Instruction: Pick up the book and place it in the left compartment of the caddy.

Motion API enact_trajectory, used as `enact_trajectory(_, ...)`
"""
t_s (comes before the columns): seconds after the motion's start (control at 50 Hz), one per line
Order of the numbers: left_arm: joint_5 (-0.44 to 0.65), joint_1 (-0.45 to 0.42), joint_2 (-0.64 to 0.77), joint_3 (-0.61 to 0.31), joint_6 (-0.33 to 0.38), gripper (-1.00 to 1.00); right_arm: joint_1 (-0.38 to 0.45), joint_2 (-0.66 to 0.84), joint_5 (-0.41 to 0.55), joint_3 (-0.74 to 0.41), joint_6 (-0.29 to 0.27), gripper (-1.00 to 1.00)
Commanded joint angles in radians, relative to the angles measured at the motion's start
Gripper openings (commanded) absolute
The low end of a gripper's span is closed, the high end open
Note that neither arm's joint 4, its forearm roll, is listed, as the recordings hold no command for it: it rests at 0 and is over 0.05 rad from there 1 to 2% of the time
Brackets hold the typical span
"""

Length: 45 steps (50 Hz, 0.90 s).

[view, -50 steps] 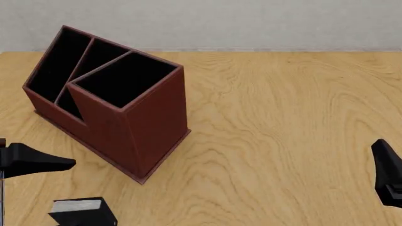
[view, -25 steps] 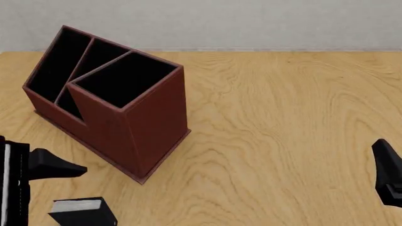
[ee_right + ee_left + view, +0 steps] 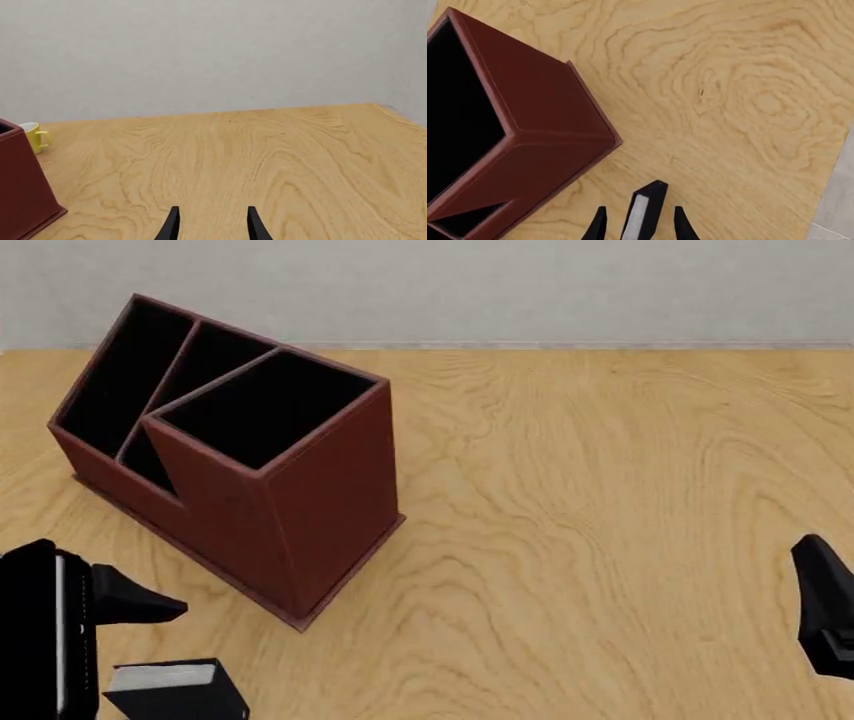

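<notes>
The small black book with a white-grey page edge stands on the table at the front left, near the view's bottom edge. The red-brown caddy stands behind it. Its narrow left compartment is the outermost slot at the far left. My left gripper hangs just above the book, open. In the left wrist view the book shows between the spread fingers of the left gripper, with gaps on both sides, next to the caddy. My right gripper is open and empty at the far right.
A yellow mug stands at the table's far edge behind the caddy's corner. The right gripper looks over bare wood towards a grey wall. The table's edge shows in the left wrist view.
My left arm has moved right and tipped down over the book, with more of its black body now in the front view. The book, caddy and right arm have not moved.
</notes>
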Motion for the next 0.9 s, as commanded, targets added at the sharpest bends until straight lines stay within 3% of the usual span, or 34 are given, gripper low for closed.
enact_trajectory(0.02,-0.025,0.035,0.011,0.032,0.021,1.0,-0.003,0.001,-0.001,-0.001,0.002,1.0)
enact_trajectory(0.5,-0.104,0.09,0.02,0.136,0.029,1.0,-0.006,-0.002,0.001,0.001,0.0,1.0)
enact_trajectory(0.9,-0.156,0.142,0.036,0.166,0.031,1.0,-0.005,0.004,-0.003,0.001,-0.009,1.0)
